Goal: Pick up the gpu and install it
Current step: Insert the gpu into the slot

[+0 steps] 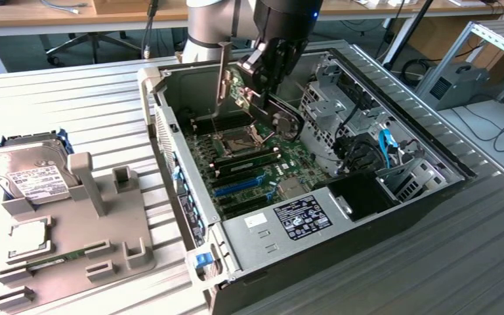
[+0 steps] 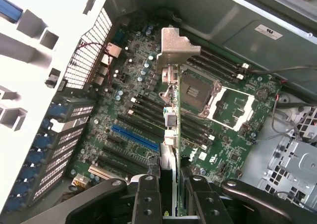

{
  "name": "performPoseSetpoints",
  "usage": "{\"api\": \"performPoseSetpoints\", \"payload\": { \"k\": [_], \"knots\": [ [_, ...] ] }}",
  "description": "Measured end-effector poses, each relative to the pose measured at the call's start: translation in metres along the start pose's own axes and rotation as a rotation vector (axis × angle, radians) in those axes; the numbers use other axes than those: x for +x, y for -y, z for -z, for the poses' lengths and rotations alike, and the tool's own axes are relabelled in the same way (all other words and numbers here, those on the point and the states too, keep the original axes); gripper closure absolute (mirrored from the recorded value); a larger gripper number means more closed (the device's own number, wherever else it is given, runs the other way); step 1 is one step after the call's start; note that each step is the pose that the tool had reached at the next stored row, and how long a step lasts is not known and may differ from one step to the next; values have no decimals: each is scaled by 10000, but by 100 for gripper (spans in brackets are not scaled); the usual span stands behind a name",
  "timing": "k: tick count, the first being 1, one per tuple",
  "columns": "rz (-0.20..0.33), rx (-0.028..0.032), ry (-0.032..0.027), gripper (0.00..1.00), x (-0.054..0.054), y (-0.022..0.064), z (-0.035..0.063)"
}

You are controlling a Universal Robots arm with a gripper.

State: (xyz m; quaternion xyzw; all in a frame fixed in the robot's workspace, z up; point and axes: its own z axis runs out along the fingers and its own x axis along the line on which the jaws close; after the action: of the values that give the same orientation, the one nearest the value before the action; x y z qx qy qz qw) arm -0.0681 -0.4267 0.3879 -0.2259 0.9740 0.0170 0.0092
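The gpu (image 1: 237, 88) hangs on edge over the open computer case (image 1: 261, 246), its silver bracket (image 1: 224, 72) pointing down over the motherboard. My gripper (image 1: 259, 84) is shut on the card's upper edge. In the wrist view the gpu (image 2: 173, 120) appears edge-on between my two black fingers (image 2: 148, 196), with its bracket (image 2: 176, 45) at the far end. The card is above the motherboard, between the CPU socket (image 2: 233, 105) and the blue slot (image 2: 134, 137), touching neither.
On the exterior view's left a grey fixture (image 1: 86, 243) holds a silver hard drive (image 1: 29, 174), a CPU (image 1: 26, 237) and a green memory stick (image 1: 55, 259). Cables (image 1: 383, 147) and drive cages (image 1: 340, 98) crowd the case's right side.
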Motion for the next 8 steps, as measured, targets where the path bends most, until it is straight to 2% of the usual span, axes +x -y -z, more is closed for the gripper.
{"api": "performPoseSetpoints", "payload": {
  "k": [8],
  "knots": [
    [324, -8, -10, 74, 0, 0, 0]
  ]
}}
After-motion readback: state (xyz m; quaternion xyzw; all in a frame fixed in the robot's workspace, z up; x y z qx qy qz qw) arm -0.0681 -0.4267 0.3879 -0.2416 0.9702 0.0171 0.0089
